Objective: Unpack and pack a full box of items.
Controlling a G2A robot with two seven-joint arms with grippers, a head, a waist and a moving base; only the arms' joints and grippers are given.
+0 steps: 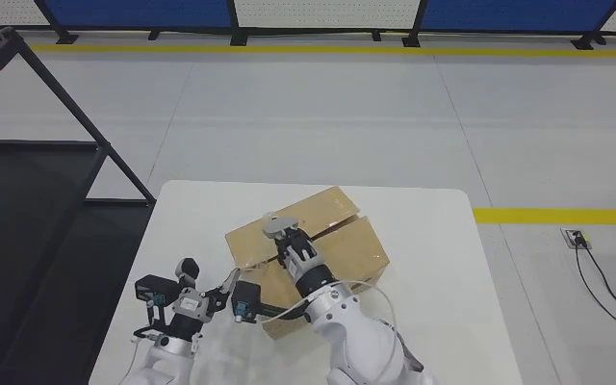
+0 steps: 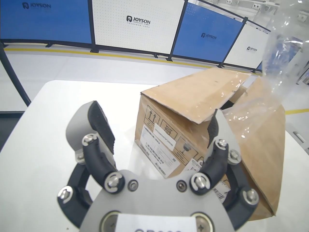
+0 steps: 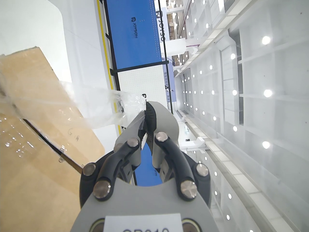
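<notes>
One clear strip (image 3: 108,107), probably tape, pinched by right gripper (image 3: 145,119); box (image 3: 36,170) below.

Pale grey floor (image 1: 318,106), yellow line (image 1: 289,48); blue and white partition panels (image 2: 135,18) behind; round ceiling lights (image 3: 265,40) lit.

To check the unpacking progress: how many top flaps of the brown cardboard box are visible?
2. One brown cardboard flap lies beyond the middle seam, the other on the robot's side of it. Inner flaps may be hidden beneath.
</notes>
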